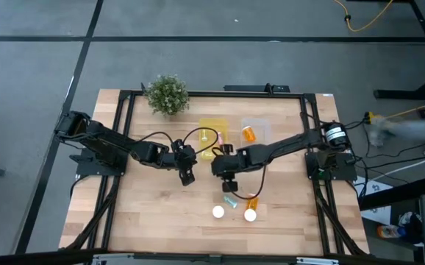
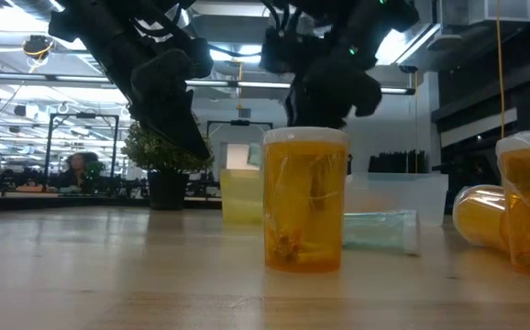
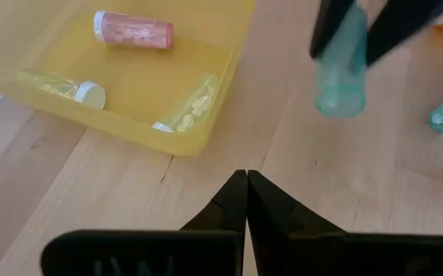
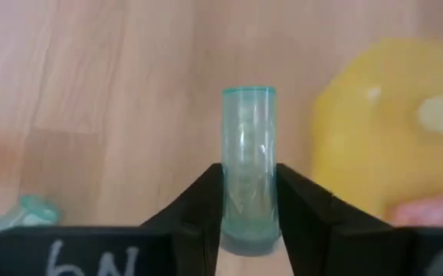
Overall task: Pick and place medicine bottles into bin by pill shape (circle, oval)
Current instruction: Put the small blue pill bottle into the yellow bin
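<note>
Right pincer (image 4: 248, 203) clamps a teal vial (image 4: 247, 165) above the tabletop (image 4: 114, 92). Left pincer (image 3: 246, 184) clenched, empty. Smooth vial could slip mid-carry, missing the yellow bin (image 3: 206, 46).

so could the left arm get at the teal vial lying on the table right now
Probably yes. The left gripper is shut and empty, hanging above bare wood beside the yellow bin. The teal vial lying flat sits nearby, but the right gripper, holding another teal vial, hovers close by and might crowd it.

Bright, even light — wrist views softly blurred.
</note>
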